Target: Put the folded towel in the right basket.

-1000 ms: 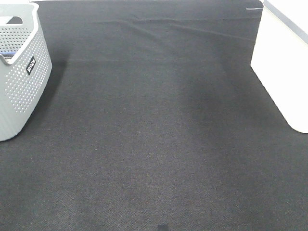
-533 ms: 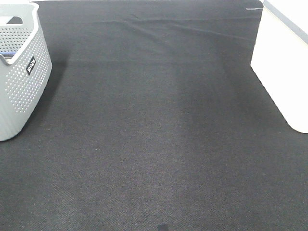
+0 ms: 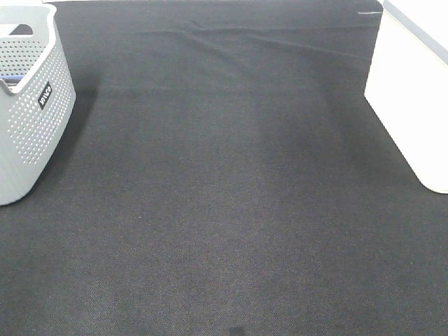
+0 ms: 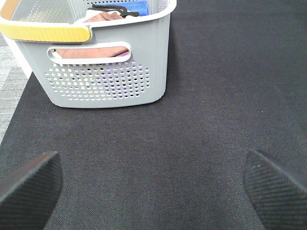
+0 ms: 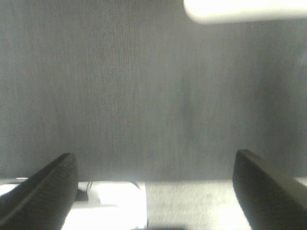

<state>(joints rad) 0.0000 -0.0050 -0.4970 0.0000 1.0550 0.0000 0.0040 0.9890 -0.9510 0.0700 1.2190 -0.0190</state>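
**Both grippers wide, nothing held; overhead view unchanged**

Your left gripper [image 4: 152, 184] sits spread wide over the black mat [image 3: 224, 210], fingertips [image 4: 29, 184] at the two lower corners of its wrist view, nothing between them. Just ahead of it stands the grey perforated basket [image 4: 103, 81] with a yellow handle strip [image 4: 45, 32]. Inside that basket you can see a brownish folded towel [image 4: 91, 51] through the handle slot, plus a blue item [image 4: 129, 6] and a black object [image 4: 112, 9] near the far rim.

Your right gripper [image 5: 156, 191] is also spread wide and empty, over bare mat. A white edge [image 5: 240, 9] shows beyond it; that view is dim and blurred.

From the high camera, the grey basket sits at the left edge and the white basket [image 3: 413, 105] at the right edge, well apart, with open mat between. Neither arm shows there.

Compared with a second ago and half a second ago: baskets stay put, and no arm has entered the high view. Only the cloth wrinkle [image 3: 231, 35] at the far mat edge looks slightly different.
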